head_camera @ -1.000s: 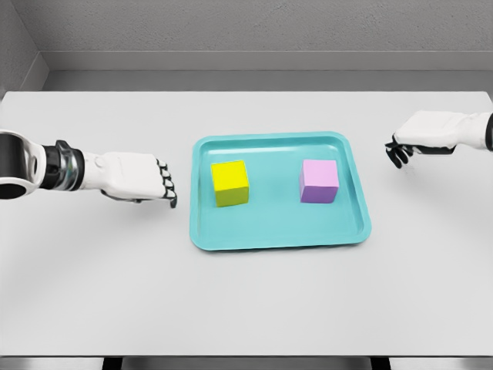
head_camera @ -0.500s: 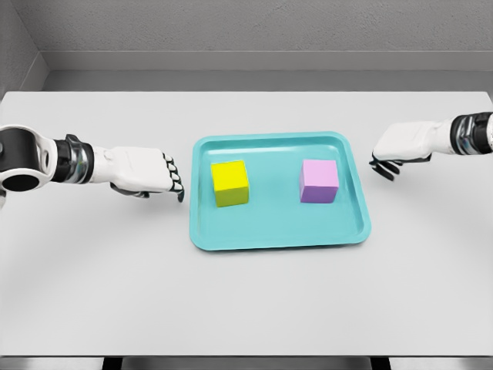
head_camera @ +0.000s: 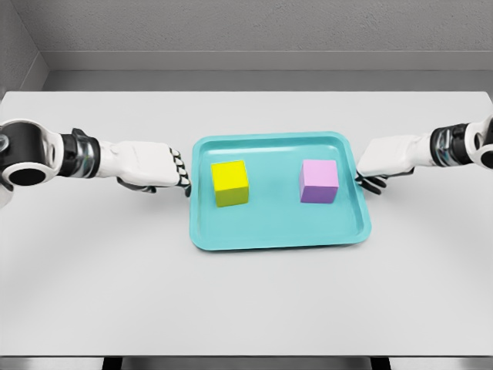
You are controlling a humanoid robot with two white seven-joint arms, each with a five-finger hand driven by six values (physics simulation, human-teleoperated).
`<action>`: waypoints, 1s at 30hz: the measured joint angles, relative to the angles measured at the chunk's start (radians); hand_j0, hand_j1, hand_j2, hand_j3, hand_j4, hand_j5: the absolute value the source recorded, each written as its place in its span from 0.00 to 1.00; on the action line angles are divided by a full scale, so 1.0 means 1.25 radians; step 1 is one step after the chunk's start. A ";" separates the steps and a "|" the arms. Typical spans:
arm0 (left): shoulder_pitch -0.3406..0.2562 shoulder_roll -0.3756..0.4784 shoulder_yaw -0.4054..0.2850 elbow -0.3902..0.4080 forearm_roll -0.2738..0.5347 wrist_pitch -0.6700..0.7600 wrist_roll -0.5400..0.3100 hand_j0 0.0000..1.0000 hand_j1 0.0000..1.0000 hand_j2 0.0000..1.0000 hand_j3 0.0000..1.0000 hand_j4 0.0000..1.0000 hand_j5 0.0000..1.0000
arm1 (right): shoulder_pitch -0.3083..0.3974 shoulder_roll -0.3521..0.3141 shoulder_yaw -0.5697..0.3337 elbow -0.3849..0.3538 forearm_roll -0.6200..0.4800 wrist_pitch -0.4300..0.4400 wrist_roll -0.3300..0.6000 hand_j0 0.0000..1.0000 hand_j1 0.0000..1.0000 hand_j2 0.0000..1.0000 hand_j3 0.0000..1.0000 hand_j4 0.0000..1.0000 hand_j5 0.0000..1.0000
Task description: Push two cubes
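A yellow cube [head_camera: 229, 183] sits in the left half of a teal tray [head_camera: 277, 235], and a pink cube [head_camera: 319, 181] sits in the right half. My left hand [head_camera: 180, 173] hovers at the tray's left rim, fingers relaxed, a small gap from the yellow cube. My right hand [head_camera: 365, 179] is at the tray's right rim, fingers loosely bent, holding nothing, a short way from the pink cube.
The tray lies in the middle of a white table [head_camera: 246, 301]. A grey wall runs behind the table's far edge [head_camera: 246, 92].
Both hands have moved inward toward the tray: the left hand rightward to the left rim, the right hand leftward and down to the right rim. The cubes have not moved.
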 measured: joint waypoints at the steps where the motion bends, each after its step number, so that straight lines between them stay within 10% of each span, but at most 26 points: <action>1: -0.001 -0.001 0.000 0.000 0.000 0.000 0.000 0.70 0.70 0.70 0.70 0.70 0.70 | -0.002 0.002 0.003 -0.001 0.000 0.000 0.000 0.15 0.15 0.15 0.15 0.15 0.15; 30: -0.018 -0.065 -0.001 0.065 -0.002 0.000 0.000 0.70 0.70 0.70 0.70 0.70 0.70 | -0.022 0.054 0.041 0.035 0.004 0.000 0.000 0.15 0.15 0.15 0.15 0.15 0.15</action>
